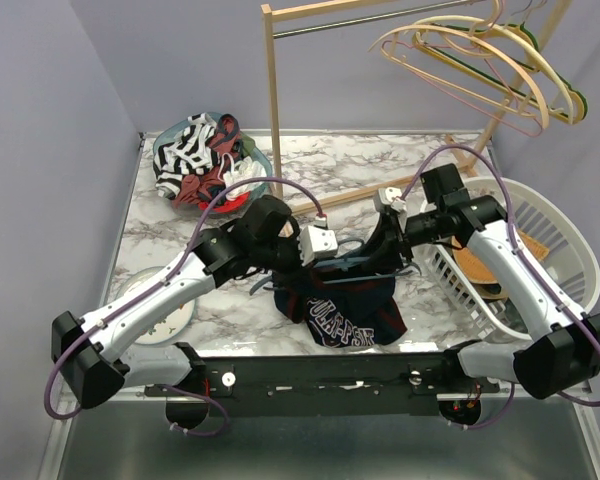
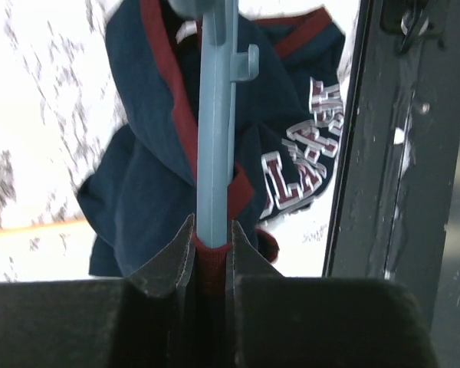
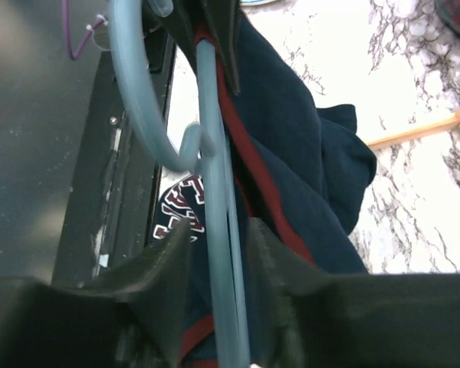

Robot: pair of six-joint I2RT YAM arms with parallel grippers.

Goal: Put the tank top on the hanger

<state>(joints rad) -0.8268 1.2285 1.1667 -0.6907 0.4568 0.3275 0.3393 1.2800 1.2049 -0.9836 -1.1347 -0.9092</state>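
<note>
The tank top (image 1: pixel 345 312), navy with maroon trim and white lettering, hangs bunched between the two grippers near the table's front edge. The grey-blue hanger (image 1: pixel 352 263) runs across its top. My left gripper (image 1: pixel 302 268) is shut on the hanger (image 2: pixel 215 115) together with a fold of maroon trim, and the tank top (image 2: pixel 146 184) drapes beyond it. My right gripper (image 1: pixel 385 255) straddles the other end of the hanger (image 3: pixel 215 192). Its jaws stand apart with a gap on each side of the bar. The tank top (image 3: pixel 307 153) hangs beside it, and the curved hook (image 3: pixel 142 84) shows at the upper left.
A white laundry basket (image 1: pixel 555 235) stands at the right. A bowl of striped and red clothes (image 1: pixel 205 160) sits at the back left. A wooden rack (image 1: pixel 273 110) holds beige and pink hangers (image 1: pixel 480 55). A plate (image 1: pixel 170 315) lies at the left. A black rail (image 1: pixel 330 375) runs along the front edge.
</note>
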